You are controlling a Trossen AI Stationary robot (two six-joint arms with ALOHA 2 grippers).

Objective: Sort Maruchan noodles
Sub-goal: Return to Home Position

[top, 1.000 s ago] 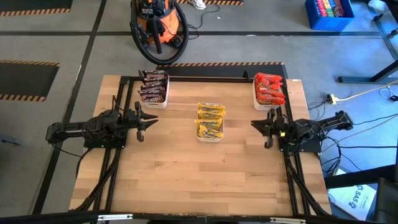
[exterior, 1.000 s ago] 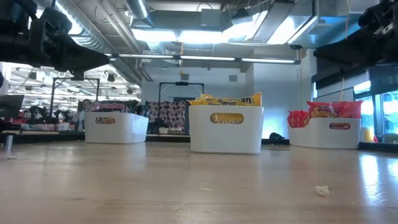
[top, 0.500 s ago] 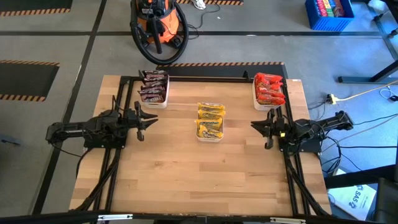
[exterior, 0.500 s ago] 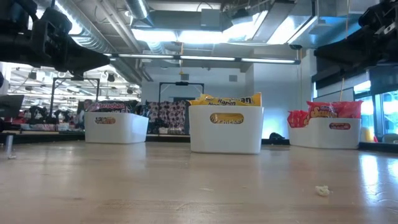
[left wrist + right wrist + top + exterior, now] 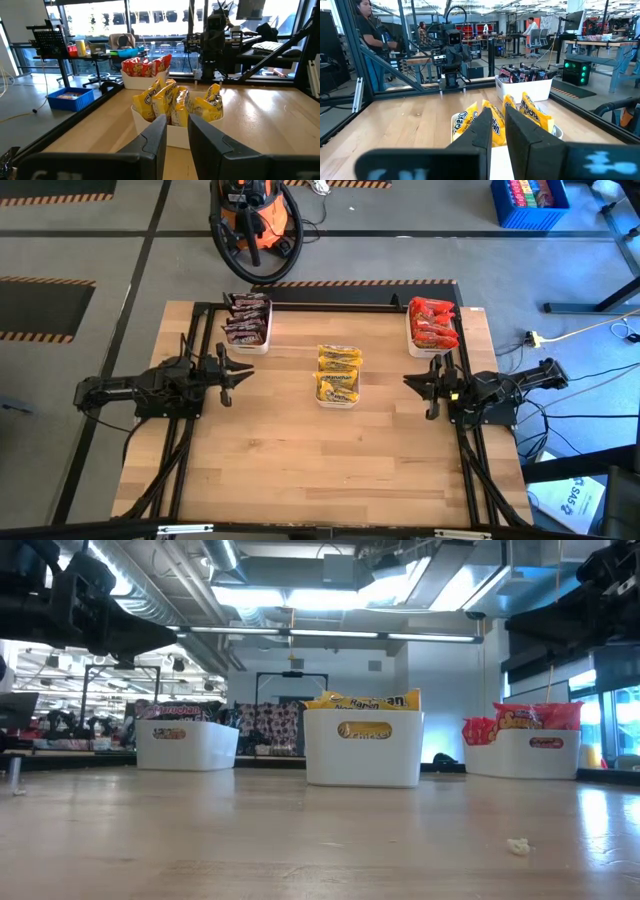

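I read "Ramen" on the yellow noodle packets (image 5: pixel 372 700), middle white bin (image 5: pixel 363 762); bin labels (image 5: pixel 364 730) illegible.

Glossy plastic noodle packets (image 5: pixel 339 360) fill 3 smooth bins (image 5: pixel 363 768) on a matt wooden table (image 5: pixel 320 470).

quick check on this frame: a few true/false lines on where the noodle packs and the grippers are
1. The yellow packs are in the middle bin. True.
2. The red packs are in the bin by the left arm. False: that bin holds the dark packs; the red ones are in the bin by the right arm.
3. The left gripper and the right gripper hold nothing. True.
4. A pack lies loose on the table. False: every pack in view is in a bin.
5. The left gripper reaches into a bin. False: it is clear of all three bins, pointing toward the middle bin.
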